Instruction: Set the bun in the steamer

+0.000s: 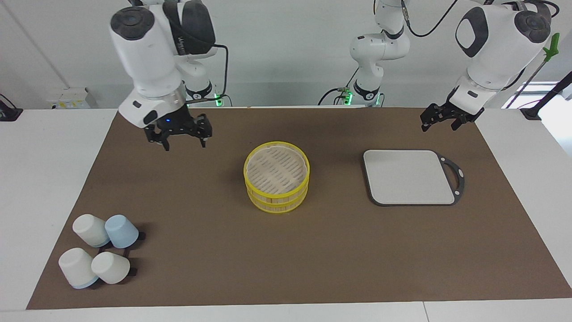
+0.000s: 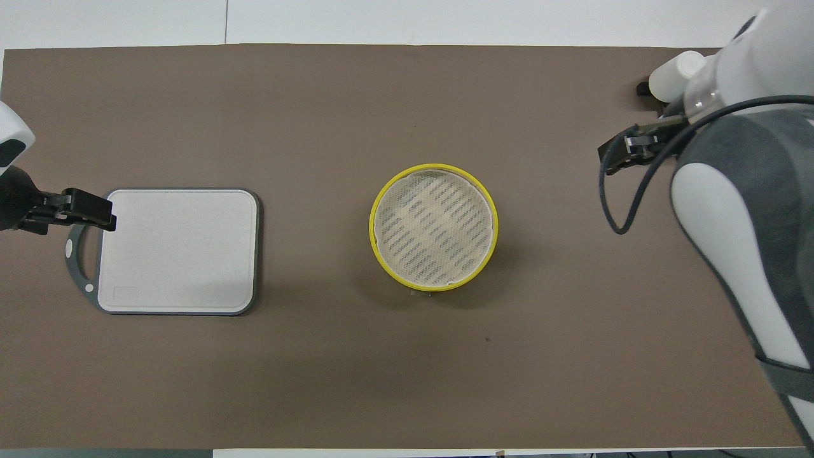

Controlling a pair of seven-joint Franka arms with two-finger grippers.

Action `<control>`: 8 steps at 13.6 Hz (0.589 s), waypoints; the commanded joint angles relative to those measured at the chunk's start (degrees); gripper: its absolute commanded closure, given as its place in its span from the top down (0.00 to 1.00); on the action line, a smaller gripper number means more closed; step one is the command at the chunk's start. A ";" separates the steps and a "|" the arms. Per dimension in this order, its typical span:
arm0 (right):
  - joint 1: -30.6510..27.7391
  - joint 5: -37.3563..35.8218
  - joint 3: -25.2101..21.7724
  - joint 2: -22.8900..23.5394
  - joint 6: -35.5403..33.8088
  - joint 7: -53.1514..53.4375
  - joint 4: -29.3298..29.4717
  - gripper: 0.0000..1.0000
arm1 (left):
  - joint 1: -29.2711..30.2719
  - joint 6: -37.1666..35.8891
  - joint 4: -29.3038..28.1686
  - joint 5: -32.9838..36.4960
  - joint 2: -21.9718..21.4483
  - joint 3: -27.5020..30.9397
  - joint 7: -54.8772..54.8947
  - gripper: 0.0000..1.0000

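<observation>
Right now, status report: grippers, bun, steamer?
Right gripper open, empty, above mat. Left gripper open, waiting near tray. Steamer mid-table, no lid, nothing inside. No bun in view.

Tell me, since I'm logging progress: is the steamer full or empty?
Empty. The steamer stands uncovered mid-table, and both views show only a pale perforated liner over its slatted base. No bun is visible in it or elsewhere on the table.

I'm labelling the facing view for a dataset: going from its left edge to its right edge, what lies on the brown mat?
Cluster of four upturned cups → yellow-rimmed bamboo steamer, open and with no bun in it → flat grey square tray with its handle toward the view's right.
</observation>
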 commanded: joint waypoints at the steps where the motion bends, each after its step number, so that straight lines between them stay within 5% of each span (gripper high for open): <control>1: -5.89 -0.03 1.11 -4.18 0.18 -2.56 -6.55 1.00 | 0.27 0.19 0.49 1.03 -0.11 -0.17 -0.33 1.00; 5: -8.72 -0.03 1.02 -11.83 7.46 -5.81 -19.03 1.00 | 0.18 0.28 0.49 0.94 -0.02 -0.17 -0.24 1.00; 8: -10.03 0.32 1.02 -12.11 7.13 -5.29 -19.49 1.00 | 0.27 0.36 0.49 0.94 -0.02 -0.09 -0.16 1.00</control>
